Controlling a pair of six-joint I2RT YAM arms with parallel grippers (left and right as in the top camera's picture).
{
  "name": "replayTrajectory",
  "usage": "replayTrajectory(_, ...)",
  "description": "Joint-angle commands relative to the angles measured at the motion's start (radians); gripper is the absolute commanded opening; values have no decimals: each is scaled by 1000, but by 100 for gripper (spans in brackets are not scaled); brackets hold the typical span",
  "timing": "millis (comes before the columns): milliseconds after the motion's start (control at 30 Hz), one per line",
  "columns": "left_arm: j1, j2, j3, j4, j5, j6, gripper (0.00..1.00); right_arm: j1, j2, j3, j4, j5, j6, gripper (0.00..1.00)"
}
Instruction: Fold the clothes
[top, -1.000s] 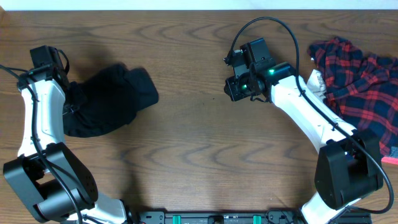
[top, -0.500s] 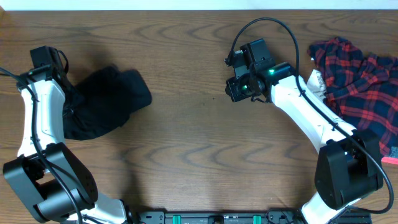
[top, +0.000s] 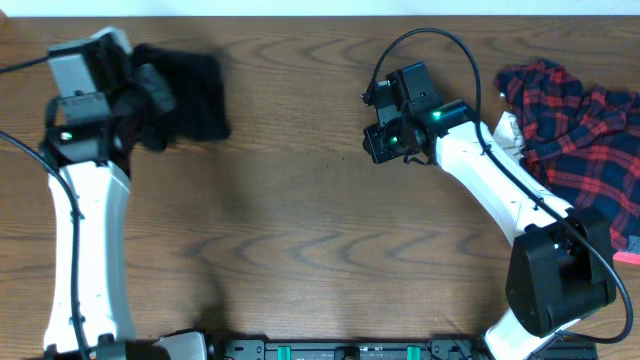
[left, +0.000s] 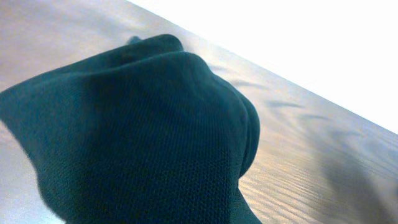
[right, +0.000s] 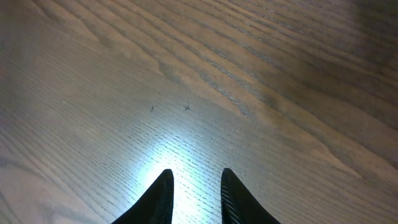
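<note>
**Two arms at a wooden table, with one garment in the left arm's grasp.**

From the left: at the far left corner of the table (top: 300, 240), the left gripper (top: 143, 97) has its fingers pressed together on a bunched black garment (top: 190, 88). In the left wrist view this black garment (left: 143, 137) fills the foreground and hides the fingers themselves. Centre-right: the right gripper (top: 378, 143) points down at bare wood, its two fingertips (right: 160, 196) slightly parted with nothing between them. Far right: a red-and-navy plaid garment (top: 575, 130) lies crumpled near the table edge, and a white piece (top: 508, 128) shows just beside it, next to the right arm.
</note>
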Motion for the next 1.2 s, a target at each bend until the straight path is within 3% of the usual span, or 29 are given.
replayTrajectory(0, -89, -39, 31, 48, 70, -2, 6, -6, -13, 10, 0, 2, 2, 24)
replayTrajectory(267, -240, -27, 31, 216, 85, -47, 6, -6, -13, 10, -21, 1, 13, 18)
replayTrajectory(433, -247, 18, 31, 264, 85, -47, 6, -18, -27, 10, -85, 83, 137, 13)
replayTrajectory(600, -249, 94, 31, 365, 86, -47, 6, -37, -88, 10, -87, 91, 145, 14)
replayTrajectory(833, -248, 220, 31, 658, 79, -39, 6, -46, -149, 10, -109, 91, 145, 15)
replayTrajectory(900, -242, 255, 31, 713, 20, -40, 6, -46, -151, 10, -127, 91, 144, 15)
replayTrajectory(1033, -206, 317, 31, 694, -66, -43, 6, -46, -150, 10, -150, 99, 135, 15)
replayTrajectory(1167, -149, 359, 31, 544, -161, -43, 6, -46, -150, 10, -159, 106, 130, 15)
